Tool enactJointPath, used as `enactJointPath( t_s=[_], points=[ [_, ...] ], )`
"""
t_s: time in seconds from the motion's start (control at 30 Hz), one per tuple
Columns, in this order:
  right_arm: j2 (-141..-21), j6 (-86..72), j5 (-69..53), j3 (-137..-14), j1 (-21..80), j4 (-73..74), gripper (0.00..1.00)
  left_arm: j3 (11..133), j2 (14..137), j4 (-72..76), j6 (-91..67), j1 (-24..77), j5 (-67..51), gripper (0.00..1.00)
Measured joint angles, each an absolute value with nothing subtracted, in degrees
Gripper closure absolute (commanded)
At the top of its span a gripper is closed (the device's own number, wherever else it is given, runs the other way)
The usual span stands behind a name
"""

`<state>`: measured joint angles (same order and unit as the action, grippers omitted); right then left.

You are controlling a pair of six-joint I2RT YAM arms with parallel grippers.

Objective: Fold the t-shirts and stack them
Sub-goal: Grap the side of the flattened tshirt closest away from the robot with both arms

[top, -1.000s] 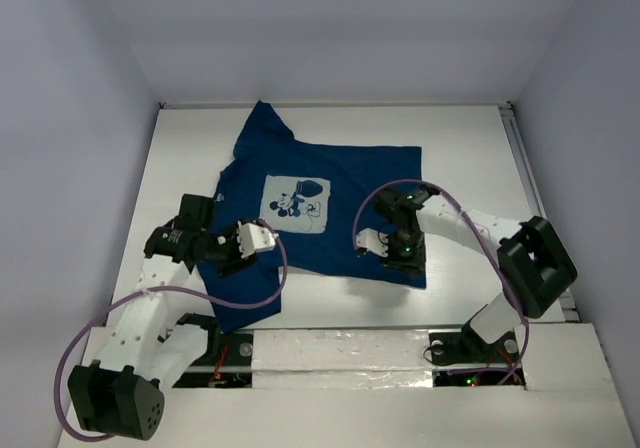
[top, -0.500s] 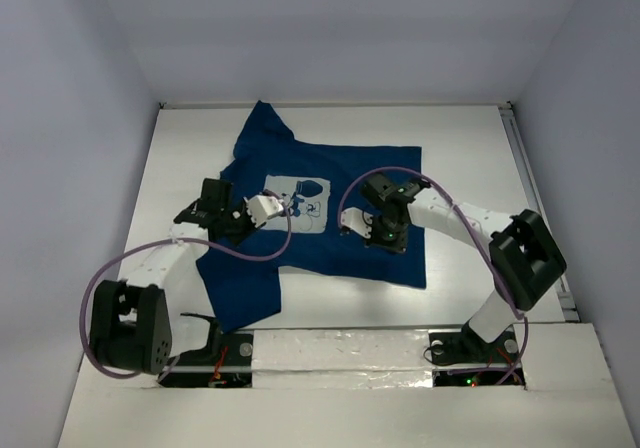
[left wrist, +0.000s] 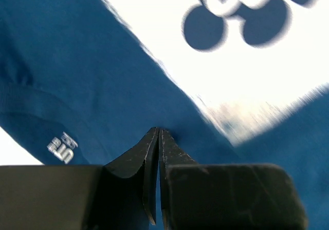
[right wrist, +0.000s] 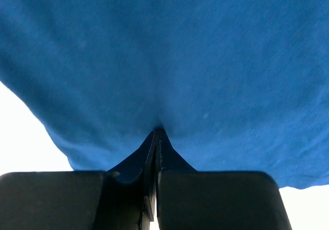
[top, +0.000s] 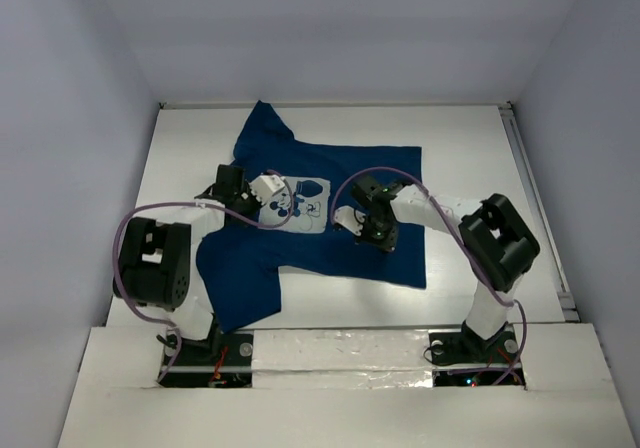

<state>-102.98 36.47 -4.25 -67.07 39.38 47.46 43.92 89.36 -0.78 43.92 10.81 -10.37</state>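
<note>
Dark navy-blue short-sleeved t-shirt (top: 375,173) of soft knit cloth, spread front-up mid-way across white table (top: 470,138). Collar to the left, hem to the right, one sleeve toward the far edge, the other toward the near edge. Mostly flat; slightly rumpled at the far sleeve.

White rectangular chest print (top: 300,201) with a blue cartoon mouse figure; seen only as blurred round blue shapes from the left wrist. Small white mark (left wrist: 61,147) near the ribbed band, a "5" readable, the rest too blurred.

Left tool (top: 268,185) at the collar-side edge of the print, clenched, black fingertips (left wrist: 152,137) together with a small pucker of cloth nipped between them. Right tool (top: 352,218) just right of the print on the plain body cloth, likewise clenched on a pinched crease.
</note>
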Motion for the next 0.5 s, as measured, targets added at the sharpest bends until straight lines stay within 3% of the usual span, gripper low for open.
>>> enactJointPath(
  t_s=[0.5],
  points=[
    [-112.4, 34.7, -5.1, -79.2, 34.6, 49.3, 1.0, 49.9, 96.1, 1.2, 42.5, 10.8, -8.5, 1.0]
  ],
)
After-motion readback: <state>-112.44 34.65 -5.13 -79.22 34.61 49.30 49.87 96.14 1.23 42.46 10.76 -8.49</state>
